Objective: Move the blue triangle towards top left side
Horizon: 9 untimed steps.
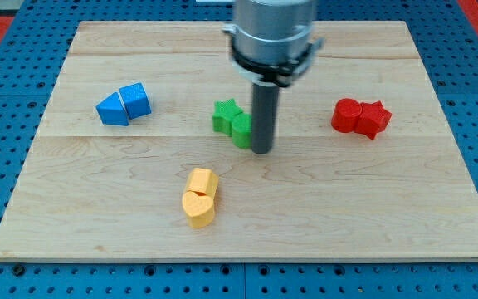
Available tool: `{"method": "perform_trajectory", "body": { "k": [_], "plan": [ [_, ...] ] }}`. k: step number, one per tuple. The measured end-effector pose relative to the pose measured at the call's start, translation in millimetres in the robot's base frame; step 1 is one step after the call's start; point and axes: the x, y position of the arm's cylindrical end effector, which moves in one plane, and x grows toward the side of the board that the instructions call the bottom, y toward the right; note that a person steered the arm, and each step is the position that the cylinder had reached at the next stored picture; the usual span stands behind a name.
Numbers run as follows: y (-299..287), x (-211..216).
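The blue triangle (112,110) lies on the wooden board at the view's left, touching a second blue block (135,100) on its right. My tip (261,150) stands near the board's middle, far to the right of the blue blocks. It is right beside the green blocks, on their right.
A green star (225,115) and a green block (241,130) sit together at the middle. Two red blocks (360,117) sit at the right. Two yellow blocks (199,197) sit below the middle. The wooden board (388,208) rests on a blue pegboard.
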Motion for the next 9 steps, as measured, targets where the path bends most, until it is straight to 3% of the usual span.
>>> {"method": "perform_trajectory", "body": {
  "k": [1, 2, 3, 6, 8, 9],
  "plan": [
    [-1.9, 17.5],
    [-60.7, 19.8],
    [-105.8, -4.2],
    [-117.9, -35.2],
    [-178.0, -30.3],
    [-181.9, -76.8]
  ]
}}
